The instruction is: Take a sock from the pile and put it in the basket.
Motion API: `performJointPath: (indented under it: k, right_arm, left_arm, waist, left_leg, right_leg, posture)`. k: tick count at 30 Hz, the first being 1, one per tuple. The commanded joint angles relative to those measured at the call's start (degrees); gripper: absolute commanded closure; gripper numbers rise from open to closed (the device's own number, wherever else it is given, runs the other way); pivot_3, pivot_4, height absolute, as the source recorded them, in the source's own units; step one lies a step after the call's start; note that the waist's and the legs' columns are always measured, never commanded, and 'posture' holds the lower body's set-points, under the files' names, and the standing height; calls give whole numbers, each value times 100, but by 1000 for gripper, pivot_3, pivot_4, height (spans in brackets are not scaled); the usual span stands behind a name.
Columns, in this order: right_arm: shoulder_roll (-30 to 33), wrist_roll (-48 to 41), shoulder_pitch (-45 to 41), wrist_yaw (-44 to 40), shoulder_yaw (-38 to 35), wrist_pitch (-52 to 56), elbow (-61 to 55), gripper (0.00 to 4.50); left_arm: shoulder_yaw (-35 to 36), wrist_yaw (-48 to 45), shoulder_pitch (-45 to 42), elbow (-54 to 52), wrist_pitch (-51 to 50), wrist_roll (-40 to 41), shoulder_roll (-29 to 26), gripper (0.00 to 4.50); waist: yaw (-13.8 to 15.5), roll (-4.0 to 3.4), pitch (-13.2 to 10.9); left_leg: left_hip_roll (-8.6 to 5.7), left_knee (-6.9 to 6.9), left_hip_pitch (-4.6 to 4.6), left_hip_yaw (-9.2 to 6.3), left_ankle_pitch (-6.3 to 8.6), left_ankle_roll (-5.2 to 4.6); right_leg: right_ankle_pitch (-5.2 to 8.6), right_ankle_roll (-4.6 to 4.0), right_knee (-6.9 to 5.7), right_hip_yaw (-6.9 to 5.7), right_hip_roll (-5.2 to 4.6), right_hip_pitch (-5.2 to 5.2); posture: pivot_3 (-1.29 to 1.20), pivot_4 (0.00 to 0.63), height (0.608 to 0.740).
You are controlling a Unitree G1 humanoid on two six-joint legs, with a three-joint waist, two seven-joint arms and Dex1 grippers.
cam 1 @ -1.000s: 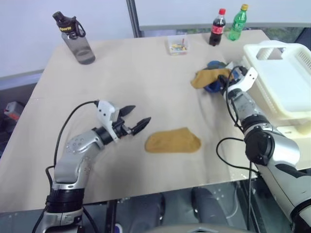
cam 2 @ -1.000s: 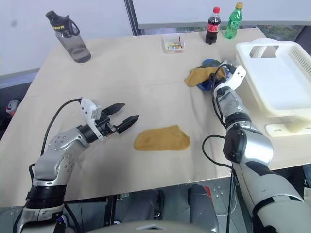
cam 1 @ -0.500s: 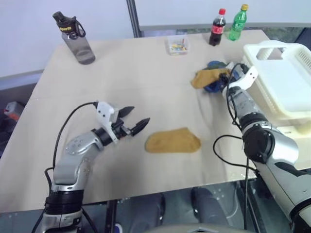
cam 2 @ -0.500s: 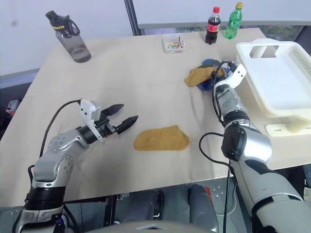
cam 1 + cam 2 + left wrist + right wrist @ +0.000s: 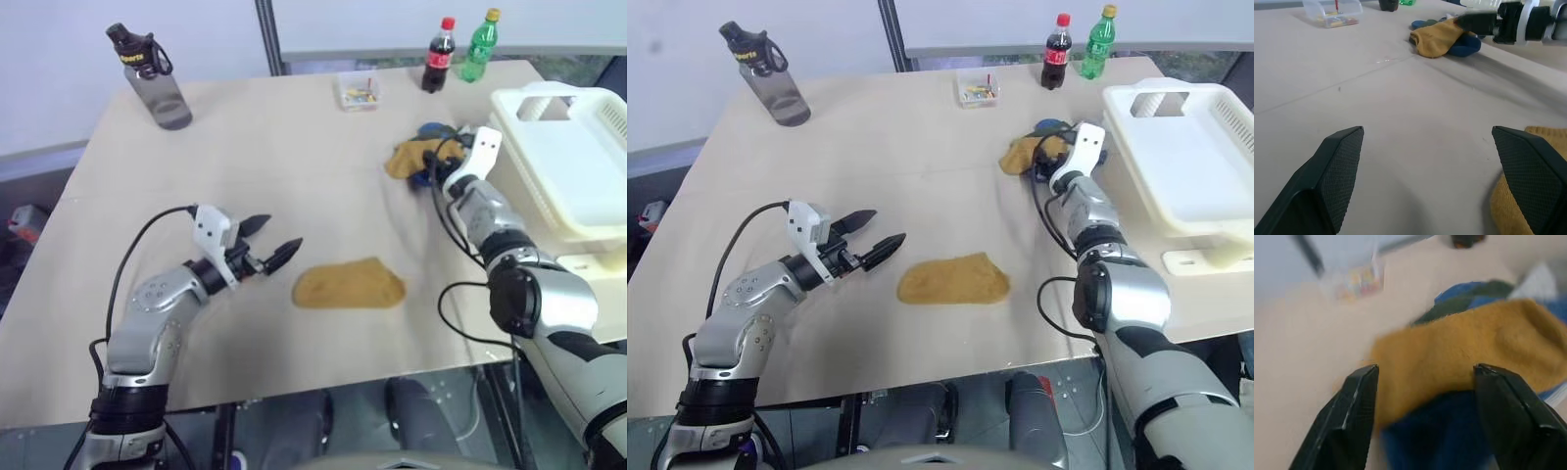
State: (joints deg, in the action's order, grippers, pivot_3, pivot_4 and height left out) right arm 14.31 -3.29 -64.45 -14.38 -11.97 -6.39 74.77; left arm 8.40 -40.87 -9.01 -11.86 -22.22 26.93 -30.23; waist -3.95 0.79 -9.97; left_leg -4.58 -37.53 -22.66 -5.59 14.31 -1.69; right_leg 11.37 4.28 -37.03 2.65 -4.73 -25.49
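Rolled over since 1 second ago, the right hand [image 5: 1422,418] now sits at the pile [image 5: 419,155], fingers parted around the yellow sock, not yet gripping. Left hand [image 5: 272,242] hangs wide above the bench [image 5: 245,157]; the basket [image 5: 578,166] waits just right of the pile.

The lettering "Sports" is clear enough to read on the grey water bottle.

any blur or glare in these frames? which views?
Right wrist view: smeared throughout, the pile and the small clear box soft-edged. Left wrist view: table sharp, right gripper slightly blurred. Head views: even light, soft shadows, no glare, basket bright but readable.
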Motion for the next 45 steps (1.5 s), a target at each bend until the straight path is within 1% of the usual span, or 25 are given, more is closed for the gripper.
performJointPath:
  k: [1, 5, 7, 10, 13, 24, 26, 27, 31, 32, 36, 45]
  right_arm:
    - [266, 950, 4, 477, 808, -505, -181, 1610]
    - [481, 1820, -19, 1029, 1608, -700, -134, 1610]
    - [535, 2071, -43, 1215, 1837, -756, -121, 1610]
    - [597, 2407, -91, 1466, 2143, -815, -107, 1610]
    - [601, 2588, -128, 1671, 2305, -806, -60, 1610]
    - [397, 2910, -229, 2170, 2501, -668, 115, 1610]
    - [373, 3029, -225, 2308, 2602, -626, 153, 2118]
    - [362, 3062, -222, 2342, 2627, -607, 170, 2302]
    - [360, 3236, -187, 2486, 2770, -493, 236, 4377]
    - [366, 3248, -181, 2516, 2777, -483, 240, 4474]
    - [400, 3283, -168, 2569, 2798, -494, 239, 4474]
    - [451, 3178, -106, 2477, 2715, -677, 162, 4474]
  left_arm:
    - [48, 7, 18, -301, 56, 31, -33, 0]
    - [26, 23, -4, -341, 25, 36, -23, 0]
    - [33, 15, -19, -318, 31, 36, -22, 0]
    - [99, -233, 50, 167, 410, -49, -22, 0]
    - [135, -420, 81, 533, 722, -101, -20, 0]
    - [119, -279, 0, 349, 613, -66, -41, 0]
    - [124, -239, 24, 276, 580, -57, -43, 0]
    - [127, -224, 31, 248, 565, -52, -45, 0]
    - [147, -108, 121, -20, 449, -18, -43, 0]
    - [150, -78, 146, -86, 417, -8, -42, 0]
    - [168, 2, 189, -219, 325, 10, -36, 0]
    - [126, -27, 102, -38, 348, -12, -1, 0]
  waist:
    - [1, 0, 0]
    - [2, 0, 0]
    - [-12, 0, 0]
    - [-14, 0, 0]
    - [-10, -1, 0]
    - [-5, 0, 0]
    - [-6, -1, 0]
    - [-6, -1, 0]
    - [-3, -1, 0]
    - [-3, 0, 0]
    - [-6, -1, 0]
    - [-6, -1, 0]
  left_leg:
    - [-1, 0, 0, 1, 0, 0]
    - [-1, 0, 0, -1, 0, 1]
    - [-1, 0, 0, 1, 0, 1]
    - [1, 0, 1, 2, 0, 1]
    - [1, 1, 1, 3, 0, 1]
    - [0, 1, 0, 1, 0, 1]
    - [0, 1, 0, 2, 0, 1]
    - [0, 1, 0, 2, 0, 1]
    - [0, 1, 0, 2, 0, 1]
    - [0, 1, 0, 2, 0, 1]
    - [0, 1, 1, 1, 0, 1]
    - [0, 1, 0, 2, 0, 1]
  right_leg:
    - [0, 0, 0, 0, 0, 0]
    - [0, 0, -1, 0, 0, -2]
    - [0, 0, -1, 1, 1, -2]
    - [0, 0, -1, 2, 3, -2]
    - [0, 0, -1, 2, 3, -2]
    - [0, 0, 0, 2, 2, -2]
    - [0, 0, 1, 2, 2, -2]
    - [0, 0, 0, 2, 2, -2]
    - [0, 0, 1, 2, 2, -2]
    - [0, 0, 1, 2, 2, -2]
    - [0, -1, 0, 2, 2, -2]
    - [0, 0, 0, 2, 3, -2]
  posture:
    - [0, 150, 740]
    - [0, 150, 740]
    - [0, 150, 740]
    - [0, 150, 740]
    - [0, 150, 740]
    - [0, 150, 740]
    - [0, 150, 740]
    - [0, 150, 740]
    - [0, 150, 740]
    - [0, 150, 740]
    - [0, 150, 740]
    - [0, 150, 740]
